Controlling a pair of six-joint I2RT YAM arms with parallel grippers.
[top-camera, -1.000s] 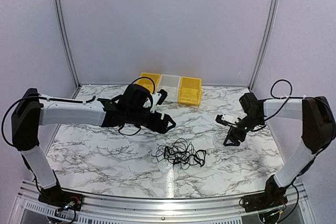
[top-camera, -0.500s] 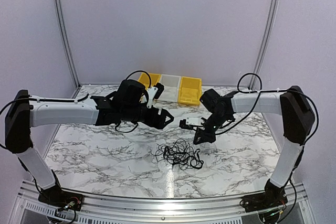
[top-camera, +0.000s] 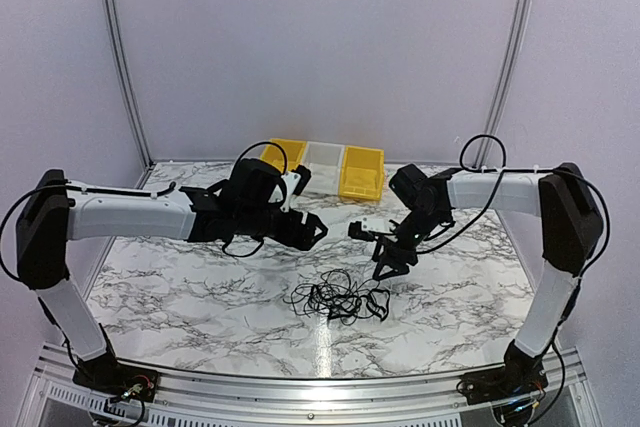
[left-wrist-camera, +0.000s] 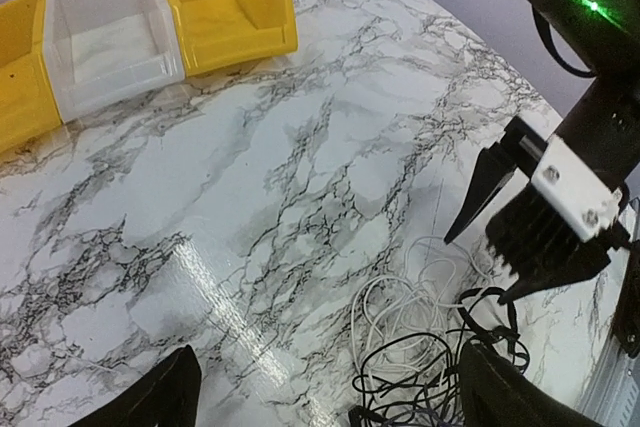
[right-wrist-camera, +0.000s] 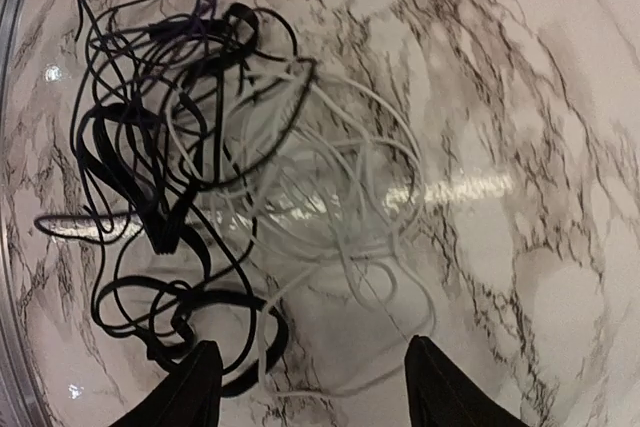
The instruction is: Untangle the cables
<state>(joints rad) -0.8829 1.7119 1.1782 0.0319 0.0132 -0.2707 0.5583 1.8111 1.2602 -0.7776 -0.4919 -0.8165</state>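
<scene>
Looking down from the top camera, the cables [top-camera: 340,297] sit in 1 loose heap on the marble-pattern bench [top-camera: 160,277], in the near middle and roughly between the 2 arms. Up close on the wrist cams it's not all black: there are thin black cords looped over and through paler white ones, all knotted together flat on the bench.

The right claw [top-camera: 388,269] points down over the far right edge of the heap. Its jaws are spread apart with nothing pinched in them. In its own wrist view the 2 fingertips straddle the bottom of the picture with white loops lying between them. Can't tell whether the tips actually touch a cord or just hang above it.

The left claw [top-camera: 318,231] hangs just beyond the far side of the pile, clearly above the bench and not on the cables. Its jaws are spread wide too, holding nothing. From its camera you can see the right claw just past the tangle, with the nearest loops at the bottom of the shot between its own fingertips.

At the back edge of the bench there's a row of 3 small bins set touching side by side: a yellow bin [top-camera: 283,151], a clear white bin [top-camera: 323,157] in the middle and another yellow bin [top-camera: 362,173]. They're well apart from the cables.
</scene>
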